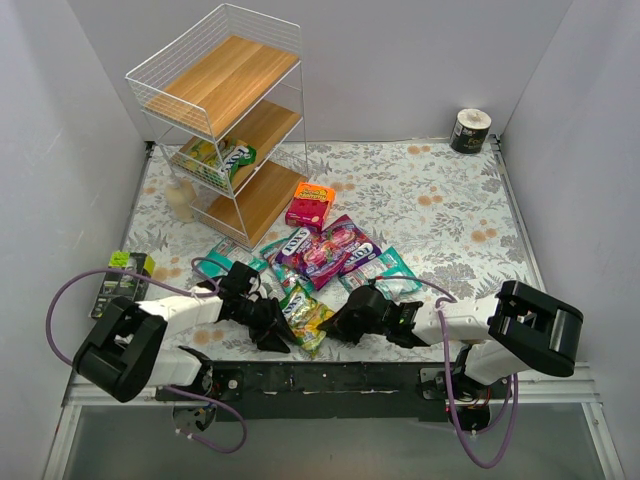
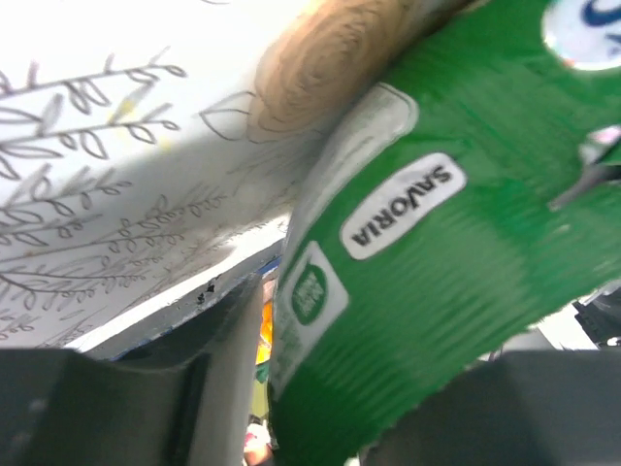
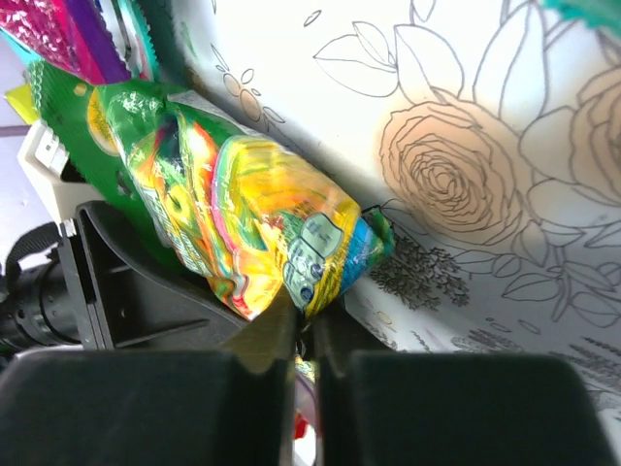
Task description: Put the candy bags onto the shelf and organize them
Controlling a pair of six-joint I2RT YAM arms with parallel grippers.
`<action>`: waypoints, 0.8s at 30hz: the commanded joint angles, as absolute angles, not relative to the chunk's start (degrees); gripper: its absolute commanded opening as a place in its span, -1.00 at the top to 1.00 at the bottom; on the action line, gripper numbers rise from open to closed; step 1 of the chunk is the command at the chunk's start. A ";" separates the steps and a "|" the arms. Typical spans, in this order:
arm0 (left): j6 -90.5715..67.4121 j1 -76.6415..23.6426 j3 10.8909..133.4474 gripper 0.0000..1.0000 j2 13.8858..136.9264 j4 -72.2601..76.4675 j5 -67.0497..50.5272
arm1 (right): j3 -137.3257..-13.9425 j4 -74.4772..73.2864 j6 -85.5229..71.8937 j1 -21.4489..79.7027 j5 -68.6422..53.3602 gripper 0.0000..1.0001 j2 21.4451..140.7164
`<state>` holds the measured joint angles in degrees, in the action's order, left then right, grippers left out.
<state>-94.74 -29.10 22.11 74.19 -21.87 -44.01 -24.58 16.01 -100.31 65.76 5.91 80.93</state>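
Yellow-green candy bag (image 1: 308, 318) lies on the worktop (image 1: 430, 200) between both grippers. The right gripper (image 1: 338, 322) is closed on its corner. The left gripper (image 1: 275, 325) has the bag between its jaws, but whether it clamps I cannot tell. Just beyond them lie more candy bags (image 1: 325, 250), and far beyond the left gripper stands the shelf (image 1: 225, 85).

We see bright, even light in the top view, with soft shadows on the tablecloth (image 1: 440, 200). The left wrist view is blurred and washed out at upper left. Glare marks the yellow-green bag (image 3: 262, 223) in the right wrist view.
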 commanded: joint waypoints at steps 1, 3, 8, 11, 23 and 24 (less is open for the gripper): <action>-94.75 -29.36 22.23 0.22 71.11 -22.06 -44.30 | -25.13 13.36 -98.44 65.92 8.70 0.94 80.77; -94.22 -29.36 23.29 0.17 69.44 -24.33 -42.90 | -26.53 10.65 -96.25 65.92 9.92 0.97 80.16; -91.85 -29.36 27.41 -0.06 65.14 -31.80 -36.84 | -29.18 6.33 -92.73 65.92 13.00 0.97 76.82; -91.06 -29.35 31.19 -0.20 62.32 -36.73 -31.65 | -29.18 5.01 -91.59 65.92 15.20 0.97 73.57; -90.26 -29.09 47.10 -0.40 58.53 -51.76 -11.60 | -41.91 -11.15 -78.42 65.48 25.83 0.97 56.36; -90.44 -29.09 47.11 -0.41 58.71 -51.85 -11.43 | -43.23 -12.64 -77.53 65.30 27.14 0.97 55.73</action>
